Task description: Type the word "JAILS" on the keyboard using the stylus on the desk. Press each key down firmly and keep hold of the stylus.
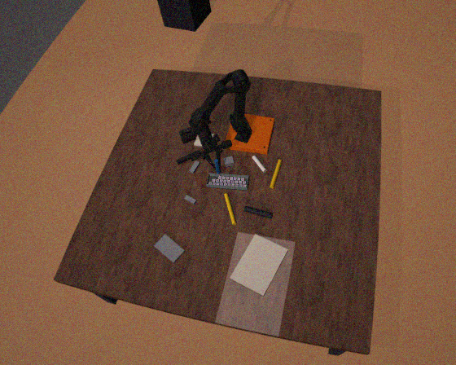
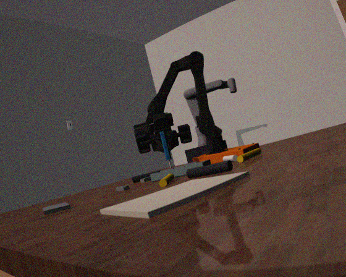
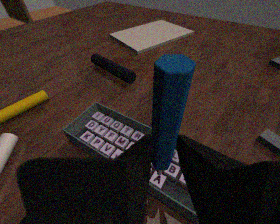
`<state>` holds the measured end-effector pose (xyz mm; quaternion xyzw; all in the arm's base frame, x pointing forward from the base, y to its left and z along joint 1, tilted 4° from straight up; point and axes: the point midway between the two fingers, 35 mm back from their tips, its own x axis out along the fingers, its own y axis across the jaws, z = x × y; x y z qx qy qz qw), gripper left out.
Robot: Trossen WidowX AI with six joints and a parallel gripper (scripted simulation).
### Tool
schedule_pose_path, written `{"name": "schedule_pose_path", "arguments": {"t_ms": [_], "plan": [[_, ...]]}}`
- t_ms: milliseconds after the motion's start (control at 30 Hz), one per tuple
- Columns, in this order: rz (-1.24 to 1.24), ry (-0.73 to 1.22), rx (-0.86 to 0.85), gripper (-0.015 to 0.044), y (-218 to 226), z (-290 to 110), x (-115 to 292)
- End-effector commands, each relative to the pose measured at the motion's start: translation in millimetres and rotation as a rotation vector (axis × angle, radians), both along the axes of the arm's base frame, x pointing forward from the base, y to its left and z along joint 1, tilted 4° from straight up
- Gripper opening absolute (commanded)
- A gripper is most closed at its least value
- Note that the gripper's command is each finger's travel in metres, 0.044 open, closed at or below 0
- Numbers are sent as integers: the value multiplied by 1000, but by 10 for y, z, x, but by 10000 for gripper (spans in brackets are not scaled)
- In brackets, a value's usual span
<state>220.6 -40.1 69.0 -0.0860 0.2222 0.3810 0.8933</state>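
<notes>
Stylus [image 3: 171, 110]: a blue cylinder, long axis close to upright with a slight tilt; in the exterior view its thin grey tip points down at the keyboard, blunt blue end up.

Where the stylus is: over the left end of the keyboard [image 1: 228, 182] as the top view shows it, tip just above the keys or touching them; I cannot tell which.

Gripper [image 2: 162, 140]: clenched on the stylus, the black fingers clamped on either side of its lower shaft.

Keyboard: a grey-green tray of white keys with dark letters, flat on the table [image 1: 331, 163]; letters are legible only in the wrist view, an A sitting just beside the stylus foot.

Arm [image 2: 180, 80]: arched high from its orange base plate [image 1: 258, 130], wrist turned down over the keyboard.

Around the keyboard: two yellow sticks [image 1: 230, 208], a white stick [image 1: 259, 163], a dark bar [image 1: 258, 212] and small grey blocks [image 1: 190, 199].

Further off: a white sheet [image 1: 259, 264] near the table's front edge, well apart from the keyboard.
</notes>
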Motion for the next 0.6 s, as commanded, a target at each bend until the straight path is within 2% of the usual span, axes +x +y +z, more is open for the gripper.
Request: {"name": "schedule_pose_path", "arguments": {"t_ms": [0,567], "plan": [[-3,9,8,81,10,-30,-9],[-3,9,8,81,13,-87,-9]]}}
